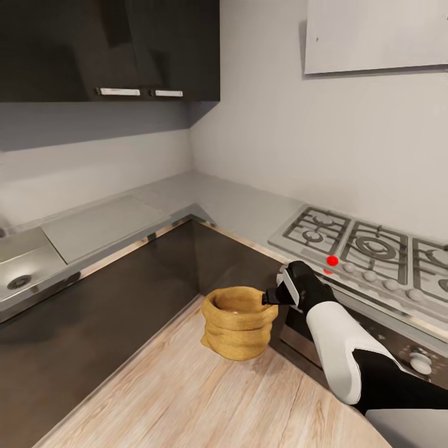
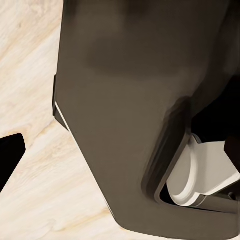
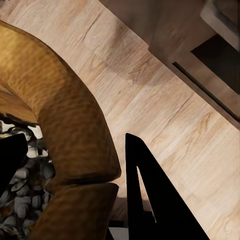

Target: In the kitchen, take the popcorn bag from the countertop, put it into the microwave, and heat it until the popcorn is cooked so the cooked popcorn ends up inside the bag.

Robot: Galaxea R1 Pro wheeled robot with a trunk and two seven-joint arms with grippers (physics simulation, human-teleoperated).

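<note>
Right gripper (image 1: 271, 297) is clamping the rolled rim of the bag (image 1: 238, 323), one finger (image 3: 155, 195) outside; bag hanging above wood floor (image 1: 186, 398) by the cabinet corner. Left gripper: can't tell.

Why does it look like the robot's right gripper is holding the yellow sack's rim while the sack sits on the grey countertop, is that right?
Not quite: the head view shows the yellow sack hanging above the wooden floor, not on the grey countertop. The right gripper is at its rim.

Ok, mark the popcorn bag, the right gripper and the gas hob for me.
popcorn bag (image 1: 239, 333): head view, front of its bulging side.
right gripper (image 1: 271, 297): head view, fingertips at the bag's rim.
gas hob (image 1: 373, 249): head view, middle burner grate.
</note>
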